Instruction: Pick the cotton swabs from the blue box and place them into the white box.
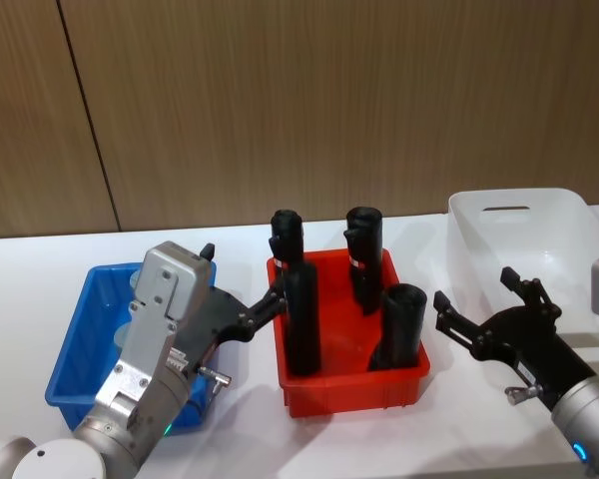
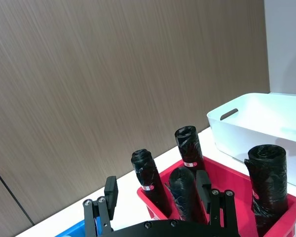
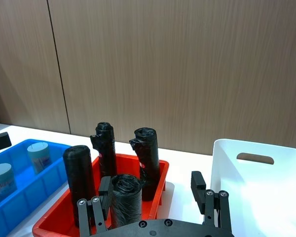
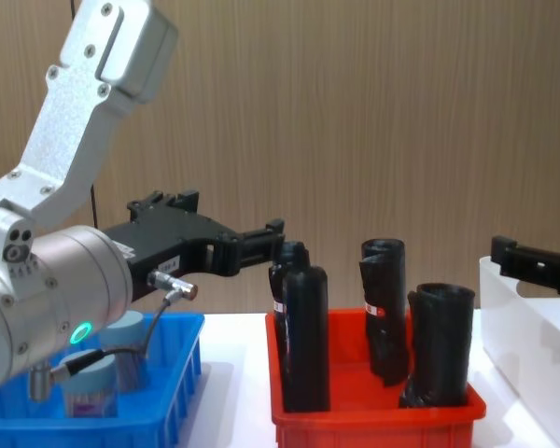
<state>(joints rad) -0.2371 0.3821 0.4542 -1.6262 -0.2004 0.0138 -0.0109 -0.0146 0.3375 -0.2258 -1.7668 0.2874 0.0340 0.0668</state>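
Note:
Two cotton swabs jars (image 3: 1, 177) (image 3: 38, 154) with pale-blue lids stand in the blue box (image 1: 72, 351) at the table's left; the chest view shows them too (image 4: 91, 381). My left gripper (image 1: 242, 275) hovers open and empty above the blue box's right end, pointing toward the red bin. Its fingers (image 2: 111, 193) hold nothing. The white box (image 1: 519, 225) sits at the back right and looks empty. My right gripper (image 1: 474, 289) hangs open and empty in front of the white box, right of the red bin.
A red bin (image 1: 351, 391) holding several upright black rolls (image 1: 301, 317) stands in the middle, between the blue box and the white box. A wooden wall runs behind the white table.

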